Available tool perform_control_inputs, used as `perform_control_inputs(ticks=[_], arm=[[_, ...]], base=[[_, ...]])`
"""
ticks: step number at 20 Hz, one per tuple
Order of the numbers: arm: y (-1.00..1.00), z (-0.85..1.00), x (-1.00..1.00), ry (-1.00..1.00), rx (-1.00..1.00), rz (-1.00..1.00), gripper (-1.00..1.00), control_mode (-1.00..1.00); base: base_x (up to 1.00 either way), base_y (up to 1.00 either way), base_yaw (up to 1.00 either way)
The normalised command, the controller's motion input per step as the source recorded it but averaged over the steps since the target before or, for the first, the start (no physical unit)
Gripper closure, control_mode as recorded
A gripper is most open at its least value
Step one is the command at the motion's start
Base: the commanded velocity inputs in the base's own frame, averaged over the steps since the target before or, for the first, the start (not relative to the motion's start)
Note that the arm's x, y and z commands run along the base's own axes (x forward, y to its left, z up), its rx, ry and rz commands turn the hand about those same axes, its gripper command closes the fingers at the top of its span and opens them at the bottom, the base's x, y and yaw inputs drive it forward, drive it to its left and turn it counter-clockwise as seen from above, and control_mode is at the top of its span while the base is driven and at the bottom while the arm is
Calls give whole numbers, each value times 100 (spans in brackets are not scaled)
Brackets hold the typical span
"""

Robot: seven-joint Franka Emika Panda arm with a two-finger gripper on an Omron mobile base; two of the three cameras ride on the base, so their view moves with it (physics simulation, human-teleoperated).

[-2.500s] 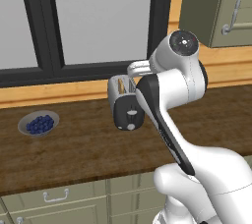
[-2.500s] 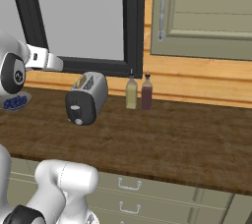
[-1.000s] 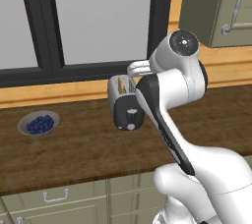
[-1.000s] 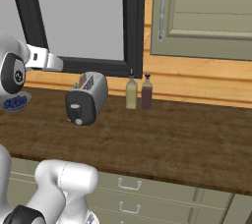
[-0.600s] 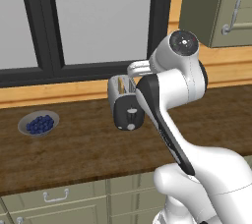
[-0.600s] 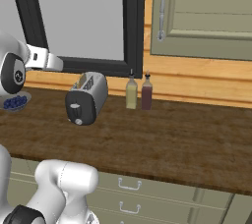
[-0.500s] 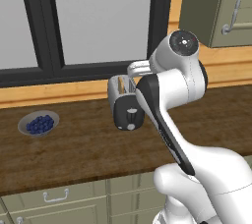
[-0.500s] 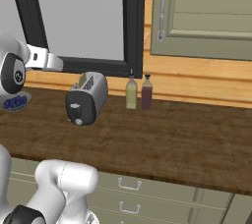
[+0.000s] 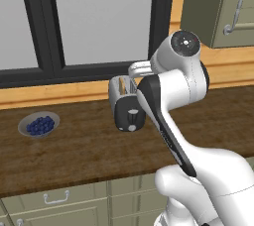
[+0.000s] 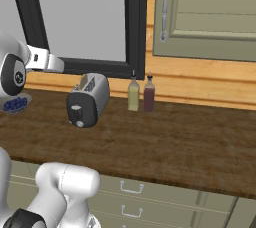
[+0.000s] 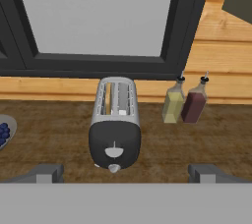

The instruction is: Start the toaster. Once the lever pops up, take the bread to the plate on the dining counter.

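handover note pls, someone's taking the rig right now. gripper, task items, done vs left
Gripper: open, holding nothing, hovering in front of the toaster, fingers spread wide, not touching it.
Toaster: on the wooden wall counter under the window, black front panel facing the arm.
Bread: a tan slice appears to sit in the left slot in the hand view; hard to be sure.
Nearby: bowl of blueberries to the toaster's left, two bottles to its right.
Done: arm lined up on the toaster.
Left: press the lever, wait for the pop, carry the bread to the plate on the dining counter.
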Motion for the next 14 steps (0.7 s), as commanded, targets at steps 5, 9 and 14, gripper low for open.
perform_control_inputs(ticks=[5,9,14], arm=[[0,0,0,0,0,0,-100,-100],[3,0,-14,0,0,0,-100,-100],[37,-15,-62,-6,-6,1,-100,-100]], base=[[0,0,0],[0,0,0],[0,0,0]])
